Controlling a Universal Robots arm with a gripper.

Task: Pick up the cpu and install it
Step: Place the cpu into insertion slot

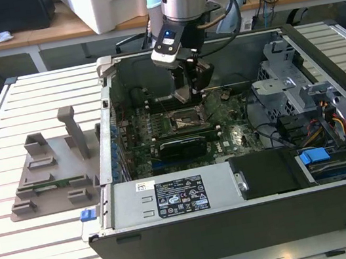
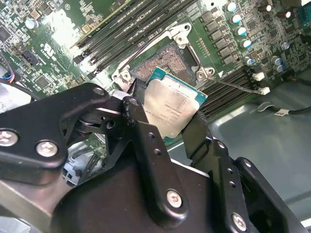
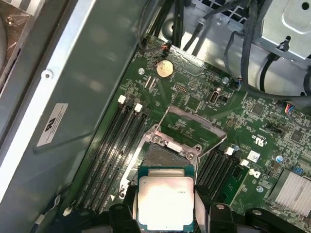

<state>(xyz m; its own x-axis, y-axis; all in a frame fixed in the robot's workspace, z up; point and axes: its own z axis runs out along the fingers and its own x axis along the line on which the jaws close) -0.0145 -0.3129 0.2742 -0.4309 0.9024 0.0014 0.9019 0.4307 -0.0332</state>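
**Chip pinched near the open socket**

I see the gripper [image 1: 188,93] down inside the open computer case [image 1: 242,224], over the motherboard [image 1: 227,135]. In both wrist views its two black fingers [image 2: 146,141] pinch the cpu [image 2: 172,104] by opposite edges, with the silver top facing the cameras. The chip is held close to the bare socket [image 3: 167,156] and is not seated in it. The socket's metal frame [image 3: 192,121] is flipped open. Memory slots [image 3: 121,141] run on both sides of the socket. On the slatted table [image 1: 1,132], a grey holder tray [image 1: 54,172] sits beside the case, towards the exterior view's left.
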